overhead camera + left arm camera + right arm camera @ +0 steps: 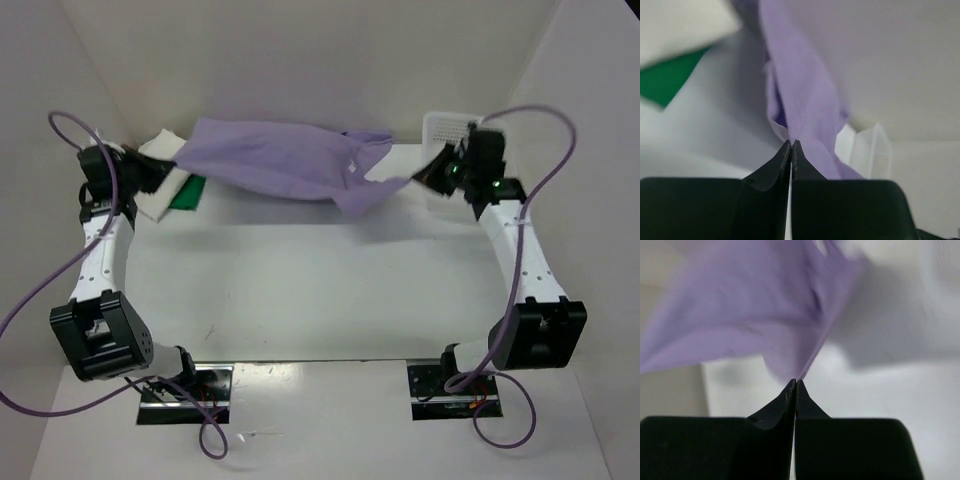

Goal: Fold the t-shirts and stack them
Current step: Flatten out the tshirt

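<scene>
Light purple t-shirt (pixel 285 160), hanging in the air across the far part of the table (pixel 320 290), lifted at both ends and sagging a little in the middle. Left end pinched in the left gripper (pixel 791 146), jaws pressed together on a fold of the cloth. Right end, a narrow drawn-out corner, clamped in the right gripper (pixel 795 383), jaws likewise closed tight on the fabric. At far left, beneath and just beside the raised left end, 2 more shirts lying on the table: white-cream t-shirt (pixel 157 206), and bright green t-shirt (pixel 190 193) showing at its right edge, touching it. The white-cream one of those 2 lies uppermost. White lattice basket (pixel 447 128) at far right, just behind the right gripper, close to the back wall. Near half of the table bare white.
</scene>
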### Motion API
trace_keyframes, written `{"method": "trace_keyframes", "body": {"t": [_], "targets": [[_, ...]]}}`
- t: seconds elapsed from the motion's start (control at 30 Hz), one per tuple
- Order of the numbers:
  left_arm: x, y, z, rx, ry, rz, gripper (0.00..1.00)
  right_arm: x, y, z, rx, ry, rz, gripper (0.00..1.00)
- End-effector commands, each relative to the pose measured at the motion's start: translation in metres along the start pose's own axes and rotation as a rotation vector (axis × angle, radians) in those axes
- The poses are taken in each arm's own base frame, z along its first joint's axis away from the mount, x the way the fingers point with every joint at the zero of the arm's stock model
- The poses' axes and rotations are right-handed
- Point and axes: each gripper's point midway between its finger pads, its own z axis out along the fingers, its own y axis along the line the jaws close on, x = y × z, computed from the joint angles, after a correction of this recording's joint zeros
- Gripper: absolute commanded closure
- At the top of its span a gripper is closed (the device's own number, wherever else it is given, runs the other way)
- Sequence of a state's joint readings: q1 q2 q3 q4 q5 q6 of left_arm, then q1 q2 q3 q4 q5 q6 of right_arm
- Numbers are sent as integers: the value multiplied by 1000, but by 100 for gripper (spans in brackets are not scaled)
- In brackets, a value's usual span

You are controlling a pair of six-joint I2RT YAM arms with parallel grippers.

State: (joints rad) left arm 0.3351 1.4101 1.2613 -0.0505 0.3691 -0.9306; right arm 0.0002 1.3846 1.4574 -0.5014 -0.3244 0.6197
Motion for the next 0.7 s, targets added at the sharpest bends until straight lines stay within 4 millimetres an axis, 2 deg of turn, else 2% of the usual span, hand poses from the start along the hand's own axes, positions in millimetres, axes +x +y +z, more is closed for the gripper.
{"method": "trace_keyframes", "body": {"t": [0.0, 0.03, 0.13, 0.17, 0.23, 0.27, 0.3, 0.37, 0.43, 0.5, 0.6, 0.67], "targets": [[29, 34, -24, -79, 18, 71, 100, 71, -58, -21, 155, 107, -16, 100], [53, 66, -28, -156, 58, 53, 100, 106, -86, -23, 218, 178, 10, 100], [89, 109, -50, -279, 116, 53, 100, 154, -115, -47, 295, 288, 38, 100], [109, 134, -59, -337, 156, 44, 100, 158, -113, -57, 293, 283, 46, 100], [127, 149, -79, -398, 188, 38, 100, 178, -117, -74, 318, 345, 81, 100], [133, 156, -86, -422, 202, 43, 100, 182, -114, -81, 311, 359, 87, 100], [141, 164, -99, -458, 215, 39, 100, 195, -114, -95, 331, 399, 103, 100], [146, 162, -113, -478, 225, 34, 100, 213, -115, -107, 350, 446, 129, 100], [154, 157, -118, -466, 269, 15, 100, 222, -107, -127, 338, 442, 146, 100], [161, 154, -123, -468, 316, -8, 100, 218, -97, -146, 325, 423, 148, 100], [161, 146, -124, -452, 326, -27, 100, 217, -96, -155, 346, 432, 151, 100], [157, 140, -118, -424, 318, -38, 100, 213, -94, -149, 336, 419, 146, 100]]}}
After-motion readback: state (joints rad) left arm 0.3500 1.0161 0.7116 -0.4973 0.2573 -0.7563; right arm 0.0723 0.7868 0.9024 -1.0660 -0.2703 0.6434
